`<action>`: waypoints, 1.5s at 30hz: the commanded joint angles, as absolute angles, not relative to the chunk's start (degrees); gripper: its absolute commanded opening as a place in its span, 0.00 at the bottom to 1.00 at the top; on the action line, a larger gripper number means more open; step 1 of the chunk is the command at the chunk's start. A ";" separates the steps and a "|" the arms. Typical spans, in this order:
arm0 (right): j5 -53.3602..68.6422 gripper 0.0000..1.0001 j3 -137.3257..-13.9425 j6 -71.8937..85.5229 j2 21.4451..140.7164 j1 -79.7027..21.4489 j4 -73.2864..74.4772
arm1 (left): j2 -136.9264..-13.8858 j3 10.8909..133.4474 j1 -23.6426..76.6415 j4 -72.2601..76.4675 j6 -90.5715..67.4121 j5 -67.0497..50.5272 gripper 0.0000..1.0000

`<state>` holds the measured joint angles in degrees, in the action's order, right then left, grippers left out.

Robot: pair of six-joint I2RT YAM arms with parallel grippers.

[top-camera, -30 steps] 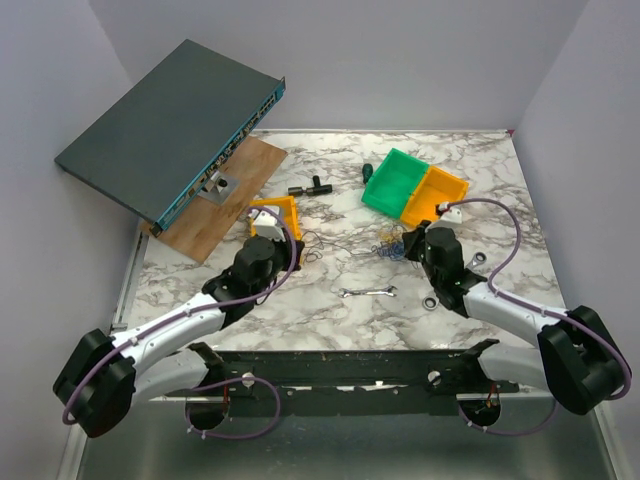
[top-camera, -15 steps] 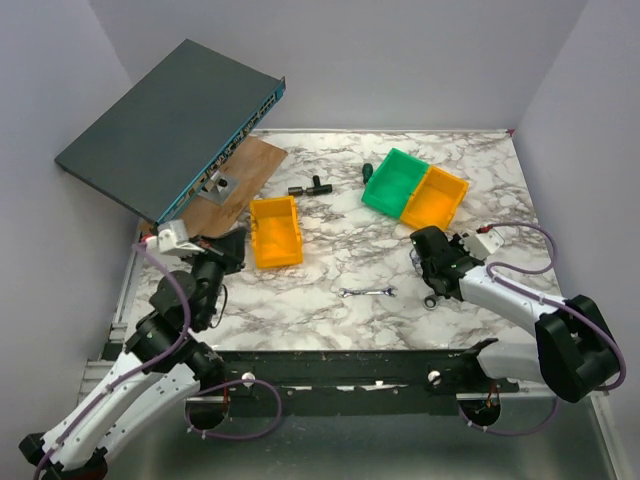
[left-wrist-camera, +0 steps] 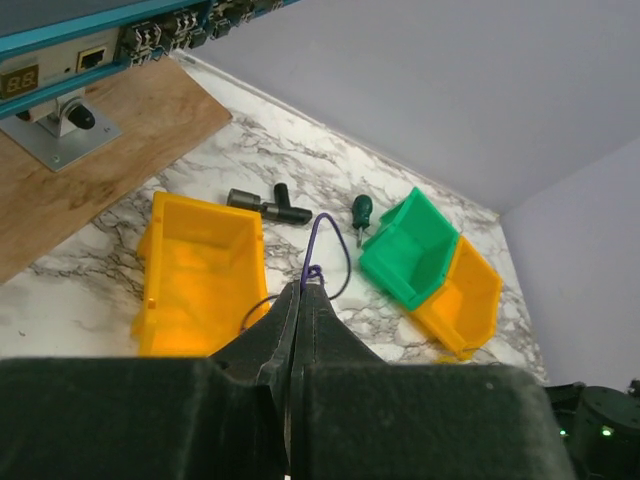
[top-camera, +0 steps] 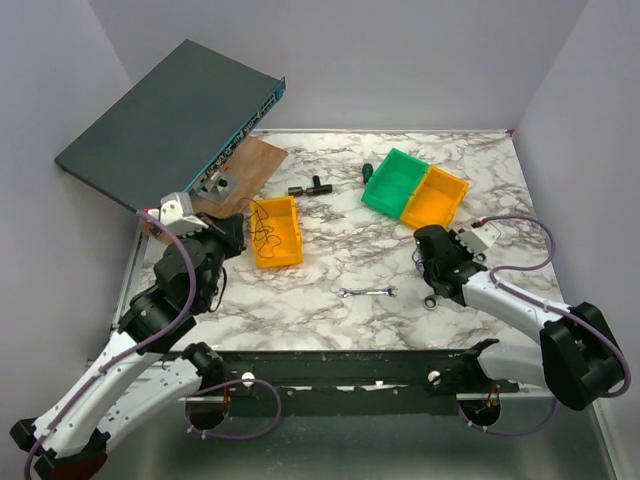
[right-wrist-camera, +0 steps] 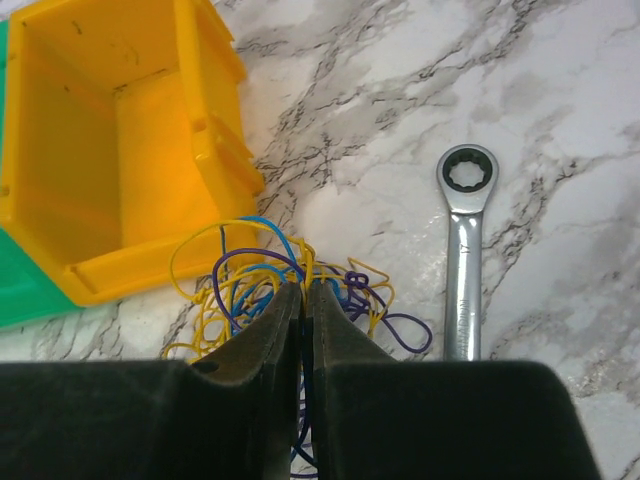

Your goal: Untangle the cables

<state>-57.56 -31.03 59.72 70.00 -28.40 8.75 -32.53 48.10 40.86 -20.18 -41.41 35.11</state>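
The cables are split in two. My left gripper (top-camera: 241, 236) is shut on a thin purple-and-dark cable (left-wrist-camera: 328, 250), with the fingertips meeting in the left wrist view (left-wrist-camera: 303, 288). Its dark loops (top-camera: 262, 226) hang over the yellow bin (top-camera: 276, 246). My right gripper (top-camera: 421, 246) is shut on a bunch of yellow, blue and purple cables (right-wrist-camera: 250, 280), low over the table by the orange bin (right-wrist-camera: 110, 150). Its jaws are closed in the right wrist view (right-wrist-camera: 305, 287). The right gripper hides that bunch in the top view.
A silver ratchet wrench (right-wrist-camera: 465, 250) lies right of the bunch. A small wrench (top-camera: 368, 292) lies mid-table. The green bin (top-camera: 393, 180) and orange bin (top-camera: 436, 196) stand at the back right. Black connectors (top-camera: 310, 187), a screwdriver (top-camera: 367, 171), a wooden board (top-camera: 235, 190) and a network switch (top-camera: 170, 125) are at the back left.
My left arm has pulled away from the middle to the left and risen, and dark loops now hang from it over the yellow bin. The right gripper stayed near the orange bin.
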 commanded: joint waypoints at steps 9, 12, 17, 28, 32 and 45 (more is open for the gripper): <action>-41.68 0.01 -26.11 40.56 65.53 -28.36 -10.91 | -47.22 48.17 26.89 -15.83 -44.89 17.75 0.00; -36.61 0.01 -23.26 36.50 62.92 -28.36 -16.36 | -51.40 47.05 23.21 -12.30 -46.09 13.63 0.00; -33.34 0.01 -20.40 34.44 59.75 -28.34 -20.76 | -57.22 47.67 22.30 -10.20 -45.82 12.66 0.00; -14.00 0.01 -18.79 28.60 60.55 -28.34 -29.64 | -69.97 57.99 23.80 -23.20 -44.66 13.69 0.63; -1.43 0.01 -17.27 27.86 61.34 -28.38 -36.88 | -66.02 56.99 30.56 -21.21 -38.95 18.64 0.99; 4.77 0.67 -18.34 28.56 65.26 -28.40 -38.94 | -73.48 43.16 35.71 9.47 -28.46 -13.06 0.93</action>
<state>6.26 -17.06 28.91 65.56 -28.45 -39.29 -66.02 43.79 35.51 0.32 -32.12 -0.80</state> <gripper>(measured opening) 0.663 0.965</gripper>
